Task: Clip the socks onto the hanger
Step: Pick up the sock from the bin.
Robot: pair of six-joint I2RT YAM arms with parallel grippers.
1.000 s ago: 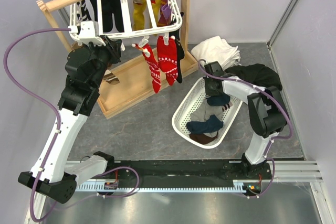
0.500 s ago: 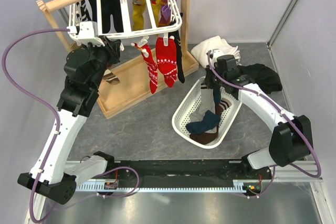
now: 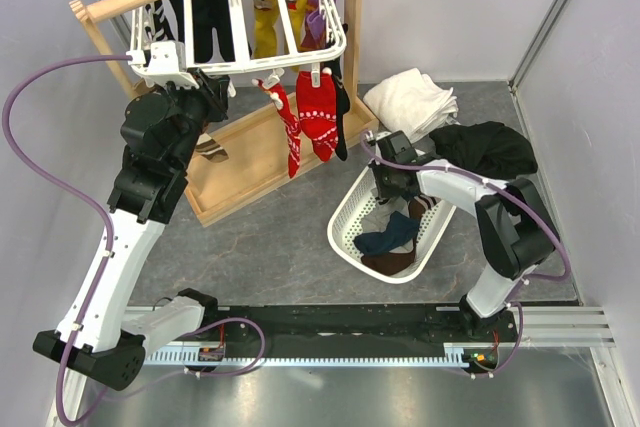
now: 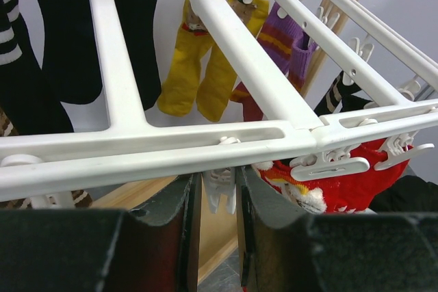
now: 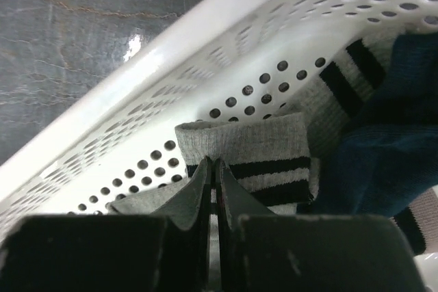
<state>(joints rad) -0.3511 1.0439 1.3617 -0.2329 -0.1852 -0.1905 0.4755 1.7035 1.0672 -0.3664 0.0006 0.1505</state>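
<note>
The white slatted hanger [image 3: 262, 64] hangs from the wooden rail, and the red patterned socks [image 3: 320, 117] are clipped under its front edge. My left gripper [image 3: 218, 85] is up at that edge. In the left wrist view the frame bar [image 4: 205, 145] crosses just above my left gripper [image 4: 219, 181], whose fingers close on a small white clip peg [image 4: 221, 196]; a red sock [image 4: 356, 189] hangs to the right. Inside the basket, my right gripper [image 3: 385, 182] is low against the left wall. In its wrist view my right gripper [image 5: 214, 163] has its closed, empty fingertips at the striped cuff of a grey sock [image 5: 260, 141].
The white lattice basket [image 3: 345, 232] also holds a dark blue sock [image 3: 390, 237] and brown striped ones. Black, yellow and purple socks hang further back on the hanger. The wooden stand's base [image 3: 255, 162] lies below. White cloth [image 3: 410, 97] and black cloth [image 3: 490, 142] sit behind the basket.
My right gripper has shifted a little toward the basket's inner left wall, onto the grey cuff. The left arm has stayed put; the red socks sway slightly.
</note>
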